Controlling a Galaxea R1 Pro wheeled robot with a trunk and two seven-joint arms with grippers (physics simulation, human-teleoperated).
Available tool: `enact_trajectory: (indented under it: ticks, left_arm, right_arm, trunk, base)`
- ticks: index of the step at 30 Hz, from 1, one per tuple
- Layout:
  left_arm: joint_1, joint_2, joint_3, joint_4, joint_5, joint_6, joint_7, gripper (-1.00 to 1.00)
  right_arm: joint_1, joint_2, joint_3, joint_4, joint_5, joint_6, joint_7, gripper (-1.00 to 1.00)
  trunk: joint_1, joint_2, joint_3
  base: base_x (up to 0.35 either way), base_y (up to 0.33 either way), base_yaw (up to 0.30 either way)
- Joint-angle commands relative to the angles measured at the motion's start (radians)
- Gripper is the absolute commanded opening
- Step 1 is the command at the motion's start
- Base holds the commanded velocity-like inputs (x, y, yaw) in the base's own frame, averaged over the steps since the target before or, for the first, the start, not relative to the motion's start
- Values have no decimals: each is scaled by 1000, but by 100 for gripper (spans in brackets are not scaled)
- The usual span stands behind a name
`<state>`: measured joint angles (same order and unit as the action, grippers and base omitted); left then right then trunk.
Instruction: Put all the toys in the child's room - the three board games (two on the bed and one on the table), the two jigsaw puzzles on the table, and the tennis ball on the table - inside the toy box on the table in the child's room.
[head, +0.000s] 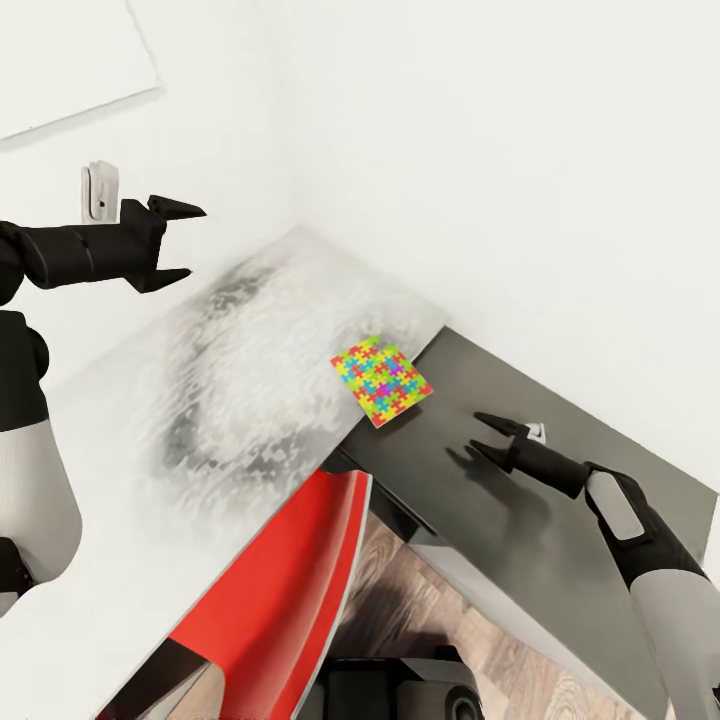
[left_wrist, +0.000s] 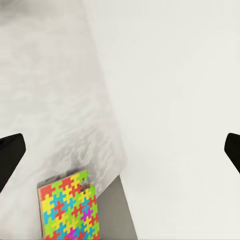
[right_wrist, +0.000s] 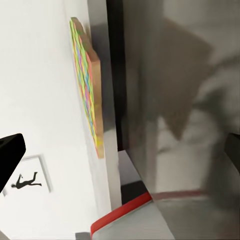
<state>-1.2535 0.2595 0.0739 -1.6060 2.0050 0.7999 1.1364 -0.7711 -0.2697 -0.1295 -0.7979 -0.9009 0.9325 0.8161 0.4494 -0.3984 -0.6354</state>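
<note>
Puzzle (head: 383, 380) lies flat on my bench (head: 150, 430) — both my fingers, left (head: 178, 243) and right (head: 487, 438), spread wide, empty, well apart from puzzle.

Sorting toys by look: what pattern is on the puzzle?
Interlocking red, yellow, green, blue and pink pieces on the jigsaw puzzle; clearest in the head view.

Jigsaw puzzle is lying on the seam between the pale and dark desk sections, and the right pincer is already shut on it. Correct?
Not quite. The jigsaw puzzle does lie on that seam, but the right pincer is open and hovers apart from it over the dark desk section, as the head view shows.
</note>
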Motion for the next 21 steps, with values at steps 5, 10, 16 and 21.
enact_trajectory:
  ticks: [5,10,16,21]
  left_arm:
    - [-1,0,1,0,8,6,9,100]
    - [-1,0,1,0,8,6,9,100]
    - [-1,0,1,0,8,6,9,100]
    - [0,0,1,0,8,6,9,100]
  right_arm:
    - [-1,-1,-2,0,2,4,3,100]
    - [-1,-1,-2,0,3,3,3,100]
    - [-2,-2,-3,-1,3,3,3,100]
    - [-3,-3,-3,-1,3,2,3,100]
  trunk:
    - [1,-2,-1]
    - [1,-2,-1]
    - [1,-2,-1]
    - [1,-2,-1]
  base:
    - [0,0,207]
    - [0,0,252]
    - [0,0,260]
    - [0,0,154]
